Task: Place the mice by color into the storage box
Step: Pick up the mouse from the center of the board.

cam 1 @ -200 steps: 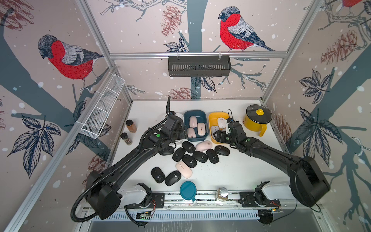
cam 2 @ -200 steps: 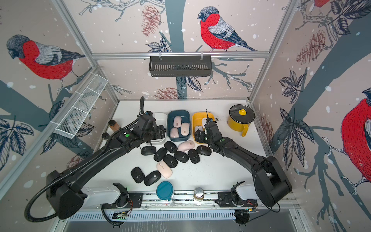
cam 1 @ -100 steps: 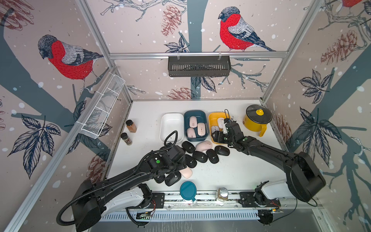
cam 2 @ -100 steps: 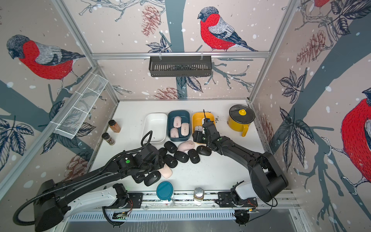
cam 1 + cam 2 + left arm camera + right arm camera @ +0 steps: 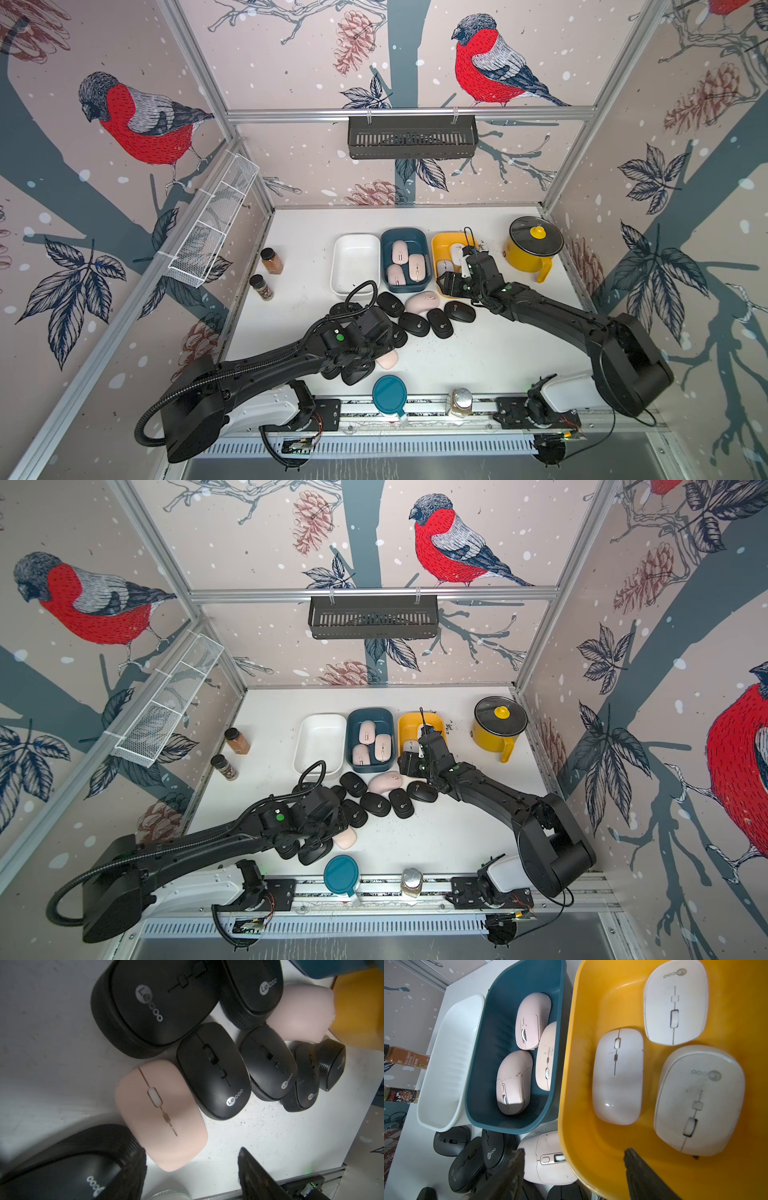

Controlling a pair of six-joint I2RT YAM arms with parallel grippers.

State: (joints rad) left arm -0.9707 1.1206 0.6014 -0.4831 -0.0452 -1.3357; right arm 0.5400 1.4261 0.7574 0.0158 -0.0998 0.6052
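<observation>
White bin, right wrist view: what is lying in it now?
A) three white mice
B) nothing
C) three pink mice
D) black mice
B: the white bin shows only its bare ribbed floor; the pink mice lie in the blue bin and the white mice in the yellow bin.

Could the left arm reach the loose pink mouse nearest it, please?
Probably yes: the left gripper hangs open right by the pink mouse, though a black mouse crowds one side.
</observation>
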